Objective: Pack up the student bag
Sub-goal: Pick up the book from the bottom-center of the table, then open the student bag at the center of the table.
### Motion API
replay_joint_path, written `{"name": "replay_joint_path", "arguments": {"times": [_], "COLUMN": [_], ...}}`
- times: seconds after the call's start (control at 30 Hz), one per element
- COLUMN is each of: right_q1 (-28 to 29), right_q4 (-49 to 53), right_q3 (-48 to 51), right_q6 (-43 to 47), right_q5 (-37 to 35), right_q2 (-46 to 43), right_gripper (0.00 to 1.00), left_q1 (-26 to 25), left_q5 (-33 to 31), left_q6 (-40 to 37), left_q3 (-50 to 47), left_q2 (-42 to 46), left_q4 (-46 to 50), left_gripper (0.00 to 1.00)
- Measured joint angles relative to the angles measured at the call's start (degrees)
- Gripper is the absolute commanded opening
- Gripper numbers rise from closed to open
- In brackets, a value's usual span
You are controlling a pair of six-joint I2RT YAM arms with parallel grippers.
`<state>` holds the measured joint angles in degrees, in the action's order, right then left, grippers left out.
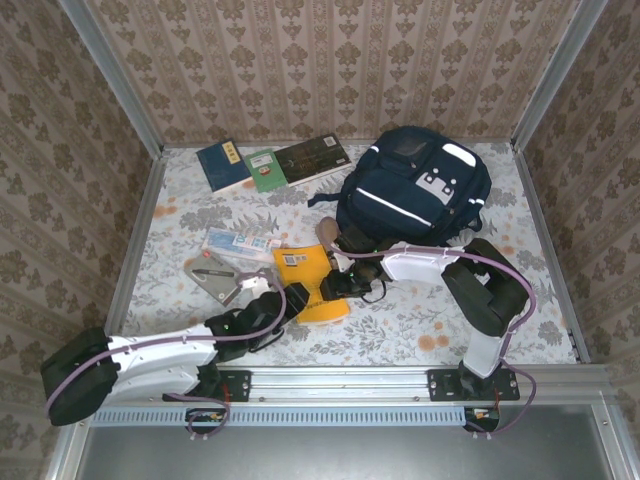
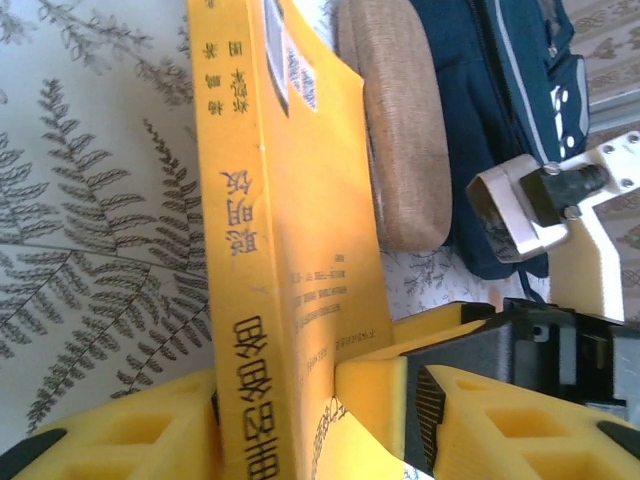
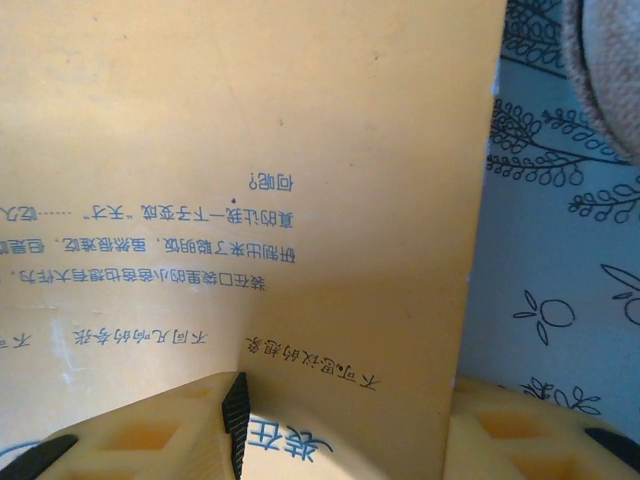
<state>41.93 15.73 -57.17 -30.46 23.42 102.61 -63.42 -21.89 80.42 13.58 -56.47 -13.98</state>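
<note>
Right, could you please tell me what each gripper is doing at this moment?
Left gripper: jaws closing on the yellow book, along its spine.
Right gripper: jaws part open around the same yellow book.

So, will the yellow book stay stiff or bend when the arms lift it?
Probably fairly stiff: the spine of the yellow book looks straight between the fingers of the left gripper. The cover looks thin, so it may flex a little once the right gripper pinches it. Its smooth cover might slip slightly.
</note>
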Motion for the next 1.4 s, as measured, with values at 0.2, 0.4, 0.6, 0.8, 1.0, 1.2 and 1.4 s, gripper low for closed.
{"name": "replay_joint_path", "arguments": {"times": [0.2,0.4,0.6,0.8,1.0,1.2,1.4], "right_q1": [0.37,-0.07,-4.68,-9.94,-14.12,-16.83,-18.6], "right_q4": [0.24,4.13,5.4,5.35,6.49,8.52,12.87], "right_q3": [0.0,-1.66,-3.91,-3.93,-5.18,-12.74,-23.17], "right_q6": [0.07,2.38,3.96,3.93,5.9,14.25,26.12], "right_q5": [0.98,-0.63,-5.38,-11.26,-17.75,-26.95,-33.09], "right_q2": [-0.02,-5.03,-14.91,-18.32,-16.92,-9.35,1.42], "right_gripper": [0.49,0.55,0.55,0.54,0.58,0.6,0.65], "left_q1": [0.2,0.5,3.41,9.2,19.69,29.51,33.42], "left_q5": [-0.04,-0.68,-1.07,1.09,10.01,22.36,32.65], "left_q6": [0.7,1.03,-0.22,-3.85,-9.49,-15.45,-19.93], "left_q3": [4.28,7.21,10.34,15.23,21.14,26.77,29.46], "left_q2": [0.15,5.6,10.69,11.76,10.23,5.16,1.44], "left_q4": [10.27,17.97,24.17,30.23,31.76,31.58,31.04], "left_gripper": [0.04,0.0,0.0,0.0,0.0,0.0,0.0]}}
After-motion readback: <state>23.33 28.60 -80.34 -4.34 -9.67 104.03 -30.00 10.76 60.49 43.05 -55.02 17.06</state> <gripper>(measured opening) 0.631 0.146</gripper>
